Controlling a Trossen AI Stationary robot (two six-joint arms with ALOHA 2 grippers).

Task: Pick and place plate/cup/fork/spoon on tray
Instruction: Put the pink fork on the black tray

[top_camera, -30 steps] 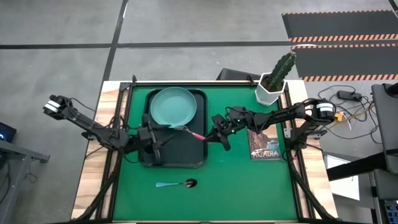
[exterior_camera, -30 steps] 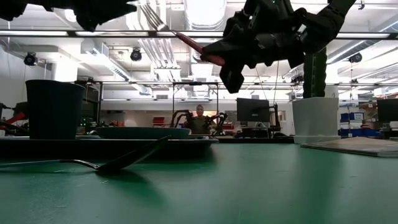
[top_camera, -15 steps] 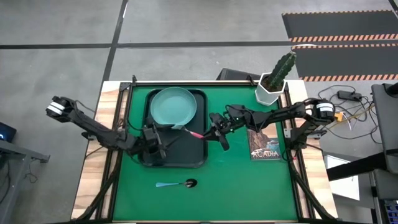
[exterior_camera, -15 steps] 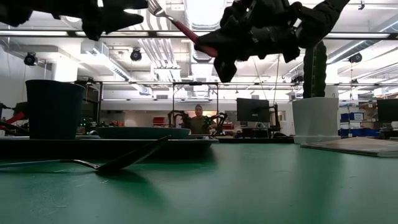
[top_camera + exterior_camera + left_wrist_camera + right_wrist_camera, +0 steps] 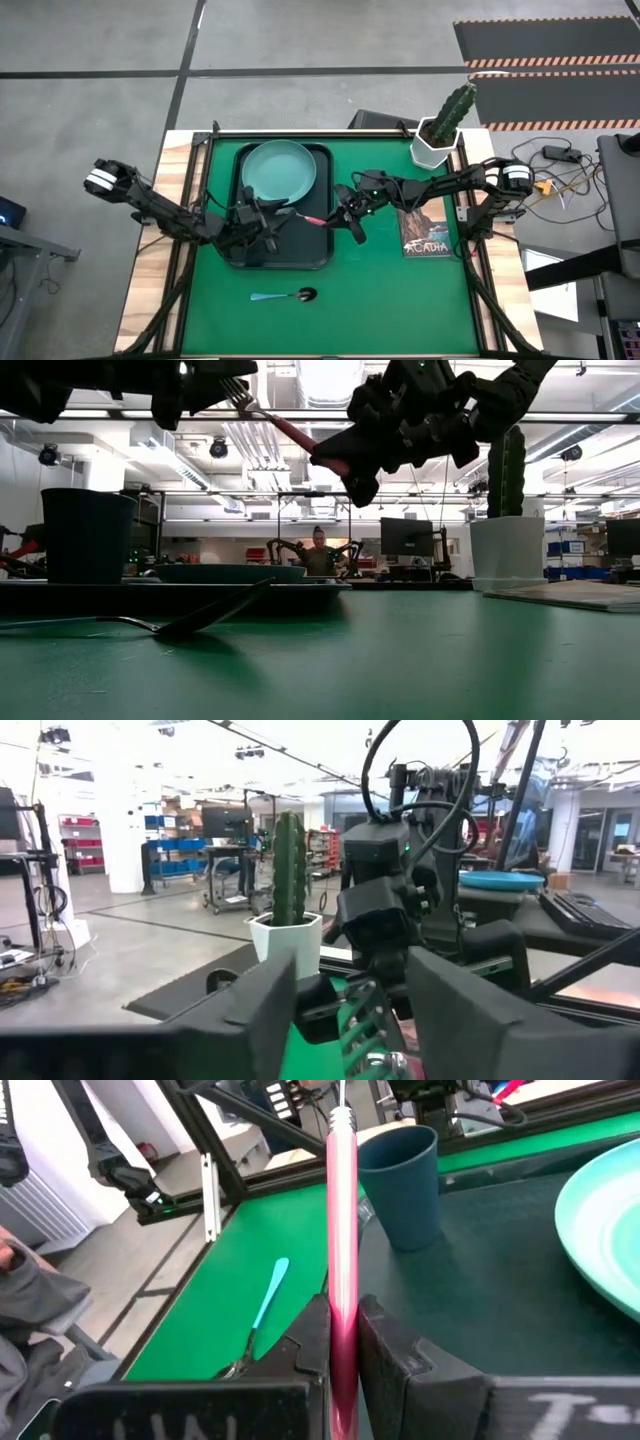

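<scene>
The black tray point(image 5: 315, 250) holds the teal plate point(image 5: 279, 170) at its far end and the dark cup point(image 5: 405, 1180), which in the high view is under my left arm. My right gripper point(image 5: 338, 213) is shut on the red-handled fork point(image 5: 305, 213) above the tray's right edge, tines toward my left arm. My left gripper point(image 5: 268, 218) is open over the tray. Its fingers point(image 5: 255, 1010) stand on either side of the tine end; I cannot tell whether they touch. The blue-handled spoon point(image 5: 285, 296) lies flat on the green mat near the front. My right gripper pinches the fork's red handle point(image 5: 343, 1305) between its two fingers. The fingers come nearly level from the table's right side, and the handle runs along them. The fork is lifted clear above the tray, sloping up toward its tines point(image 5: 235, 390).
A white pot with a cactus point(image 5: 437, 145) stands at the far right corner. A book point(image 5: 425, 235) lies on the mat right of the tray. A person point(image 5: 320, 550) is in the room far behind the table.
My left gripper has moved toward the table's right edge, up to the fork's tines. My right gripper has moved a little toward the left with the fork, which stays lifted above the tray.
</scene>
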